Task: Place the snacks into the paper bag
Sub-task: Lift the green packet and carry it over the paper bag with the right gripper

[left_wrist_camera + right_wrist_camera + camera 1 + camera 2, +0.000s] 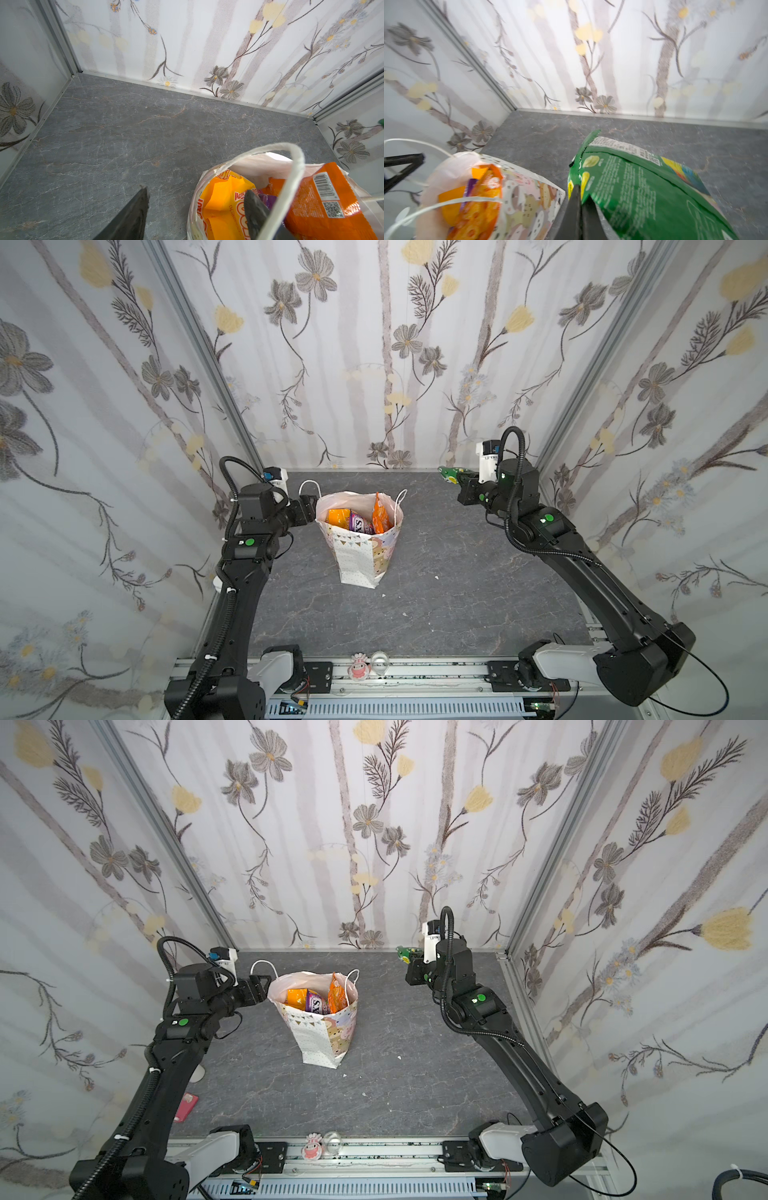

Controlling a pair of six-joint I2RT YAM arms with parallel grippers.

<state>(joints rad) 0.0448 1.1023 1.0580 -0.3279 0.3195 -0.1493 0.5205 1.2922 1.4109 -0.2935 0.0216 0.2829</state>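
Observation:
The white paper bag (359,556) (322,1036) stands upright mid-table, mouth open. Snacks stand inside it: a yellow-orange packet (338,516) (224,199), a purple packet (361,524) and an orange chip bag (380,514) (320,199). My left gripper (309,508) (197,190) is open at the bag's left rim, one finger outside and one inside, with a wide gap between them. My right gripper (463,481) (581,193) is raised at the back right, shut on the edge of a green snack packet (451,475) (643,187). It is right of the bag (527,199).
A pink flat thing (186,1106) lies at the table's left edge by my left arm. A small pink figure (359,668) and a clear ring (379,662) sit on the front rail. White crumbs (436,578) dot the grey table. Flowered walls close three sides.

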